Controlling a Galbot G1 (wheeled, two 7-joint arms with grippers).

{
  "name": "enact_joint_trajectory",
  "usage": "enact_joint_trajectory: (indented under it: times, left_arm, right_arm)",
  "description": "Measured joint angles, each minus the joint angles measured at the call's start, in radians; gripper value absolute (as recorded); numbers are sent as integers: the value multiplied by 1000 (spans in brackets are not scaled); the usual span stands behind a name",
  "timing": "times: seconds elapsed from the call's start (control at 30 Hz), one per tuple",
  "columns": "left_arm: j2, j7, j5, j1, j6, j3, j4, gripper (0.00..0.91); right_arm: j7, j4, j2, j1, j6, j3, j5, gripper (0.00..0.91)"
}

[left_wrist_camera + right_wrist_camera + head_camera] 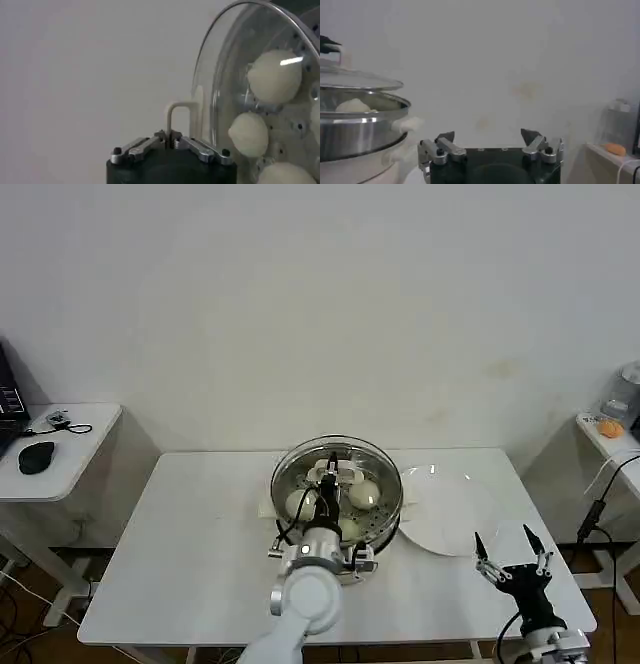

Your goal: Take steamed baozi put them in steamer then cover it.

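Inside steamer (385, 519): baozi (363, 493); left pincer (333, 472) grips cover (345, 452) handle.

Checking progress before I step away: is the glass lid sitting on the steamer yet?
Not quite: the cover hangs just above the steamer, a gap under its rim, with the left gripper shut on its handle.

A plain white wall (330, 304) rises behind the rectangular white work table (200, 554), flanked by a smaller white side table (80, 446) carrying a black computer mouse (36, 456) on one side and another white side table (612, 446) holding an orange object (608, 425) on the other.
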State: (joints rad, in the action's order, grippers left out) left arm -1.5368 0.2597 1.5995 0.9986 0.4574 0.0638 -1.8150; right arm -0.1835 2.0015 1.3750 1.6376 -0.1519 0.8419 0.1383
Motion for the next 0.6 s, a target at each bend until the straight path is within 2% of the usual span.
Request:
enact_joint_trajectory:
  times: [0.6]
  left_arm:
    - [-18,-15,20,-10,-16,-14,75,0]
  right_arm:
    - [0,-9,1,6,-6,-12,-3,907]
